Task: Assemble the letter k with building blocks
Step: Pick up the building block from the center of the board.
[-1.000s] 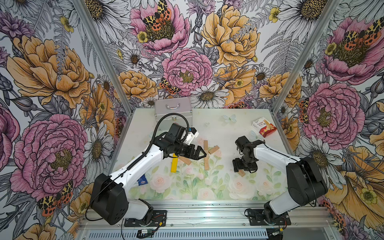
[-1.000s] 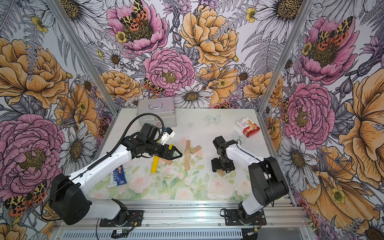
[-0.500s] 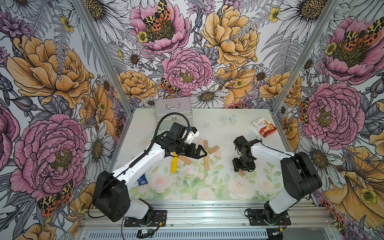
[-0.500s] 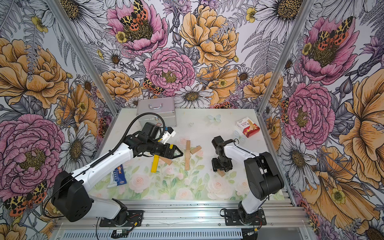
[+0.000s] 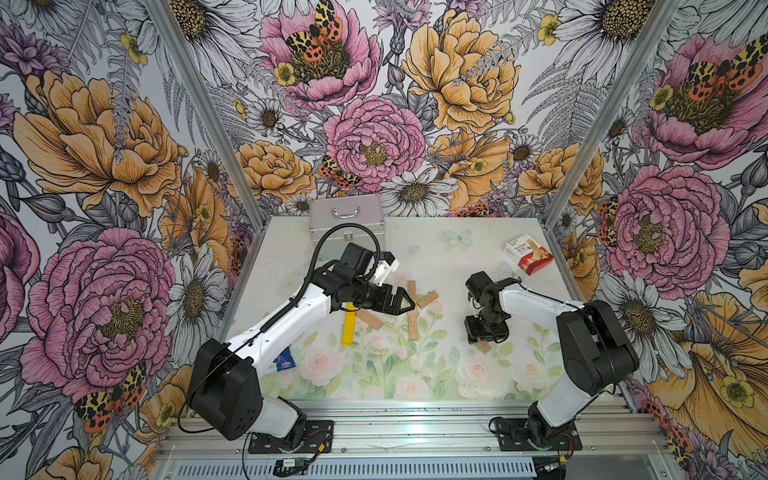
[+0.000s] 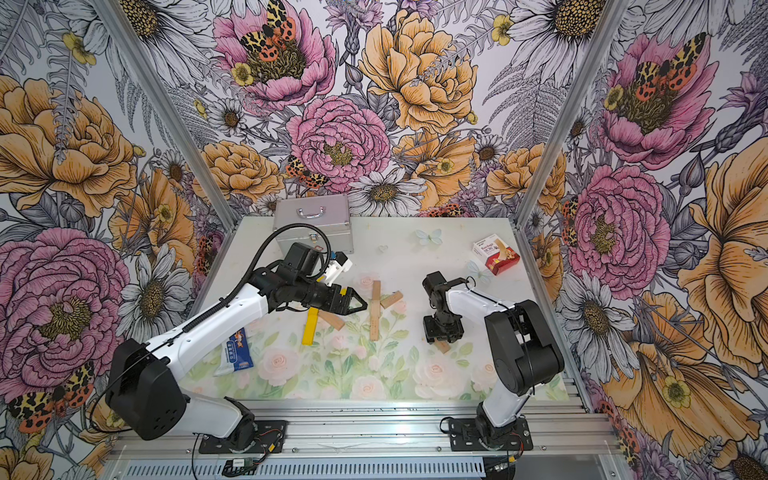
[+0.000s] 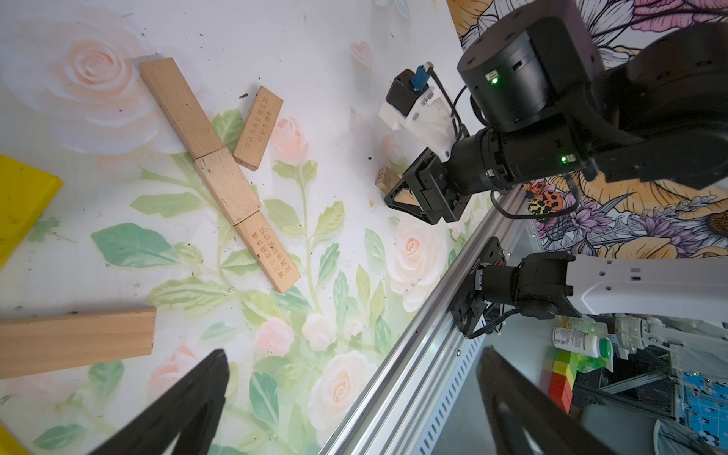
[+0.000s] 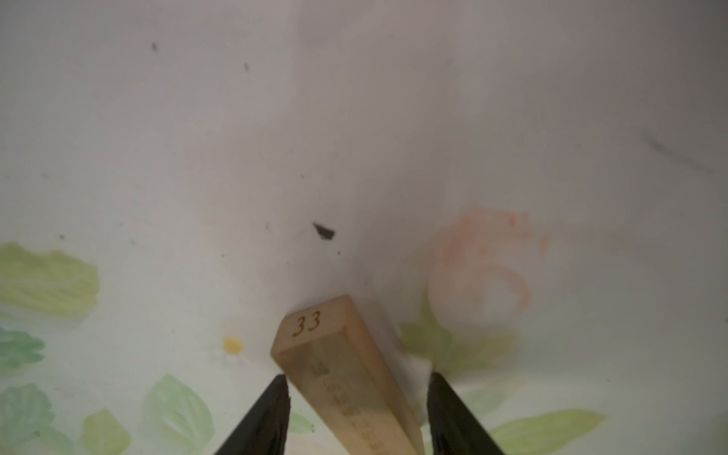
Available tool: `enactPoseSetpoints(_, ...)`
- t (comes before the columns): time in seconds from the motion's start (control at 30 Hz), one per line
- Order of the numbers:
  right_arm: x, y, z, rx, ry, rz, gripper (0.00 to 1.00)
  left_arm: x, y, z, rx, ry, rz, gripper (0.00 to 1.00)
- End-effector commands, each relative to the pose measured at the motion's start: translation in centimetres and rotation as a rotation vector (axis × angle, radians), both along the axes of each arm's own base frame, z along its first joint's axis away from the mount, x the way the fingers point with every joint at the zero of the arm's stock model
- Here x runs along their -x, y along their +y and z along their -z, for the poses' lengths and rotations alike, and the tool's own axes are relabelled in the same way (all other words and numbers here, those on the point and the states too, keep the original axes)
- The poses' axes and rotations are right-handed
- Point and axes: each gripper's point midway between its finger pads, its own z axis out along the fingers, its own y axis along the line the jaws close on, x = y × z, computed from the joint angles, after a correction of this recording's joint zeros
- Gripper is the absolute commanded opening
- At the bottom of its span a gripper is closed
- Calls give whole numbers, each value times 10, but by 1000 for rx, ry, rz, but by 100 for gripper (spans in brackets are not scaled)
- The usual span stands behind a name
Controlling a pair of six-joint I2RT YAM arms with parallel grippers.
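Flowered wallpaper (image 5: 374, 137) in pink, orange and grey closes in three sides of the pale rose-printed table (image 5: 457, 257).

Both arms reach in from the near rail. The left arm (image 5: 291, 320) stretches low over the mat. The left gripper (image 7: 352, 354) has its jaws spread wide and holds nothing. It hangs between the yellow bar and the wooden stem.

The right arm (image 5: 536, 303) bends down to the right gripper (image 8: 356, 376). Its jaws are partly spread on either side of a pale block (image 8: 346, 354) marked 33 on its end. One finger (image 8: 272, 409) sits at the block's edge, and a gap shows at the other. The block lies flat on the mat.

A silver case (image 5: 345, 216) stands at the back edge with its lid shut, so its contents are hidden. A red-and-white carton (image 5: 528, 259) lies closed near the back right corner. A blue-white sachet (image 6: 237, 351) lies flat beside the left arm.

The building blocks lie mid-table. An unfinished letter k (image 6: 376, 309) has a stem (image 7: 226, 185) of three pale blocks laid end to end. One short block (image 7: 258, 128) slants off the stem, with its lower end just against it.

To the left lies a yellow bar (image 5: 349, 328) with a slanted wood bar (image 5: 369, 319) just beside it. The arm covers their upper ends.

The block numbered 33 (image 5: 483, 345) lies well to the right of the stem.
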Motion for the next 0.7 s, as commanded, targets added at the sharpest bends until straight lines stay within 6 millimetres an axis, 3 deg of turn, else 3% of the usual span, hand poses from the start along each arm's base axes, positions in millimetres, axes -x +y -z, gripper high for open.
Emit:
enactPoseSetpoints(0.0, -8, 7, -2, -18, -22, -13, 56, -11, -4, -8, 29, -16, 1, 99)
enactPoseSetpoints(0.67, -7, 11, 3, -36, 5, -23, 43, -10, -3, -14, 40, -28, 2, 99)
